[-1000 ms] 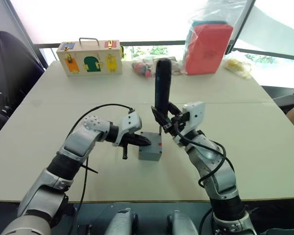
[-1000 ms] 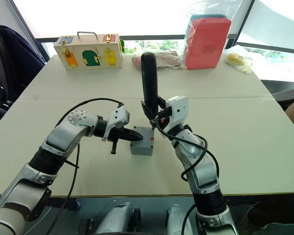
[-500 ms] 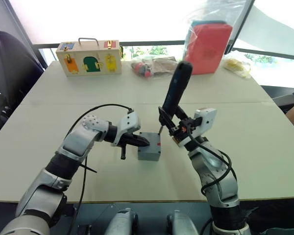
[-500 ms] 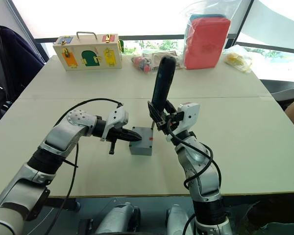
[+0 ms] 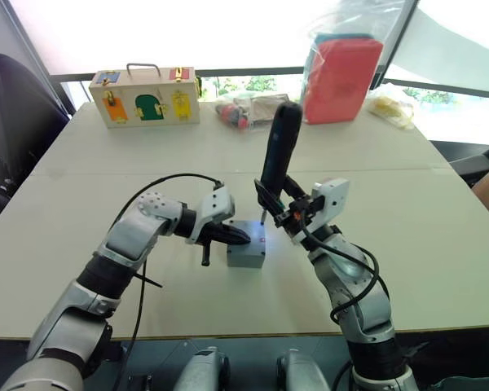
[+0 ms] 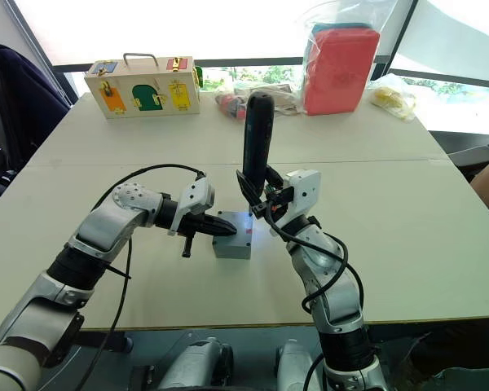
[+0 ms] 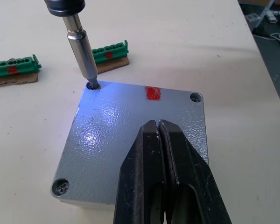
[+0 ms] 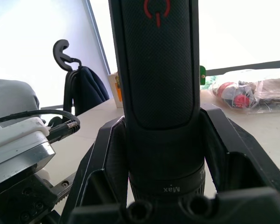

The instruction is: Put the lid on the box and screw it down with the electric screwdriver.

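The lid (image 7: 130,135) sits flat on the box (image 5: 246,256) near the middle of the table (image 5: 424,244), with a red mark by one edge; the screwdriver (image 5: 275,155) stands nearly upright, its bit (image 7: 84,58) set into one corner hole, and pale light from its tip washes over that corner; the right gripper (image 5: 287,213) is clamped around the tool's lower body, while the left gripper (image 7: 159,135) has its fingers pressed together, empty, tips over the lid, though whether they touch it is hard to tell; the left head view shows the bit's tip at the corner too, which the left wrist view shows most plainly, along with a screw in another corner and two green strips (image 7: 109,50) lying beyond the box; the fourth corner is covered by the fingers; farther back stand a wooden box with coloured doors (image 5: 143,96), a red pack in a clear bag (image 5: 342,75) and other bagged items (image 5: 246,107) below bright windows; a dark jacket (image 8: 81,91) hangs at the side.
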